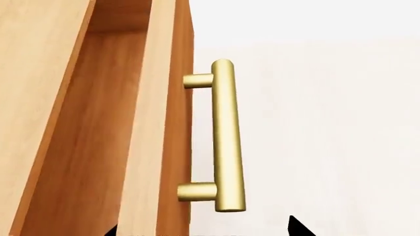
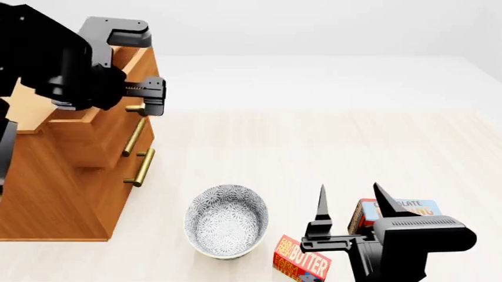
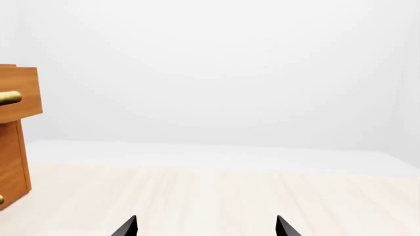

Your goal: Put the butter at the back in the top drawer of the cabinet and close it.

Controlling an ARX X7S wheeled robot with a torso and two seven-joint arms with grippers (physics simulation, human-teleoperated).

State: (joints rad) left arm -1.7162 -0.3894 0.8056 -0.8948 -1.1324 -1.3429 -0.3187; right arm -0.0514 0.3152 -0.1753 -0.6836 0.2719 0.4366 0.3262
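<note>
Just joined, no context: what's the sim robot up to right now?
The left gripper is at the brass handle of the cabinet's top drawer, jaws open around it without gripping; the drawer is already pulled partly out. The right gripper hangs open and empty above the floor near the butter, which still lies beside the patterned bowl and the chocolate pudding box. Nothing is in the drawer as far as shown.

Left arm covering much of the top drawer, interior unseen from the head. Butter cut off by the lower picture edge, right of the bowl. Second box right of the bowl, half hidden behind the right gripper. Cabinet clipped at the edge in the right wrist view. Only jaw tips showing in both wrist views.
</note>
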